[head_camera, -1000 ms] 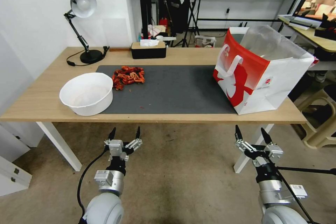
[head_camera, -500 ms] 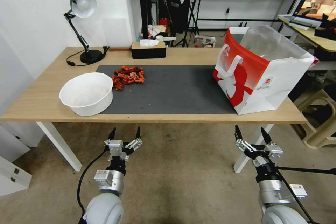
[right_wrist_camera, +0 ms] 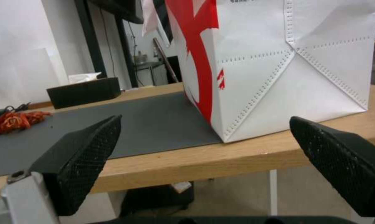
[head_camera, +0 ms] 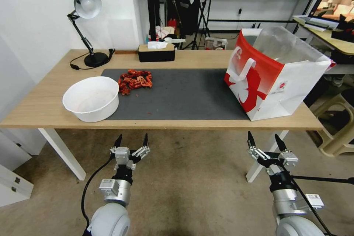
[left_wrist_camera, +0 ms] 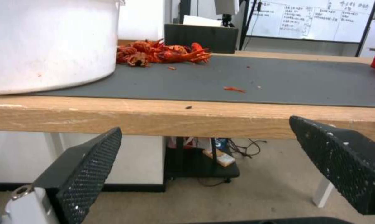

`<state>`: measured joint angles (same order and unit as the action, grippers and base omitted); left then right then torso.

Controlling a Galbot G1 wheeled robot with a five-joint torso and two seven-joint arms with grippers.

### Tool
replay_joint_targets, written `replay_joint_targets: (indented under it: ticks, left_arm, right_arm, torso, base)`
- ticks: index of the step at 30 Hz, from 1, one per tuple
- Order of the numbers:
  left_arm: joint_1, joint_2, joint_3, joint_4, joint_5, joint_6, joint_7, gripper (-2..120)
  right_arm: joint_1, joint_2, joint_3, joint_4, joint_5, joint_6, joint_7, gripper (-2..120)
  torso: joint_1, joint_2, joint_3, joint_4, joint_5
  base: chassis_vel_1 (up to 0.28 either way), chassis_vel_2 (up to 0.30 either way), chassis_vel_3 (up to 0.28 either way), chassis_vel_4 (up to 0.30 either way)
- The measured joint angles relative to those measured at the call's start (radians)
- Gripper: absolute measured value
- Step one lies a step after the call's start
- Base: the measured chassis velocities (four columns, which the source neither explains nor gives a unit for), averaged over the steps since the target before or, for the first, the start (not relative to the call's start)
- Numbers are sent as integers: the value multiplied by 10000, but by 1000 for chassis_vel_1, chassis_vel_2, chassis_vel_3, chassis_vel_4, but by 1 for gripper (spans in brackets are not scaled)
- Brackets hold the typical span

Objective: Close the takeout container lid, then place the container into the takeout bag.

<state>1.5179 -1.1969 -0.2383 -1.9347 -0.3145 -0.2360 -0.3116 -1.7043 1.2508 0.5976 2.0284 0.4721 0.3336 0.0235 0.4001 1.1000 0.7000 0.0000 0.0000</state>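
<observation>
The takeout bag [head_camera: 276, 77] stands open at the table's right end, white with a red panel, a white handle and a silvery lining; its white side [right_wrist_camera: 279, 62] rises close in the right wrist view. The takeout container is the big white bowl; its lid is out of view. My left gripper [head_camera: 132, 141] hangs open below the table's front edge, under the bowl's right side, with nothing between its fingers [left_wrist_camera: 92, 161]. My right gripper [head_camera: 263, 140] is open too, below the front edge under the bag, its fingers [right_wrist_camera: 79, 149] bare.
A big white bowl [head_camera: 91, 97] sits at the front left, partly on a dark grey mat [head_camera: 177, 96]. A pile of red crayfish [head_camera: 134, 80] lies behind it. A desk lamp [head_camera: 86, 25] and a black tissue box [head_camera: 156, 52] stand at the back.
</observation>
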Motion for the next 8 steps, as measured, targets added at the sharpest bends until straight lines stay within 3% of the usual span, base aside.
replay_joint_targets:
  ticks: [8]
  left_arm:
    - [0,0,1,0,-1,4,0,100]
  right_arm:
    - [1,-1,1,7,5,-5,1,100]
  torso:
    - [-1,0,0,0,0]
  base:
    - [0,0,0,0]
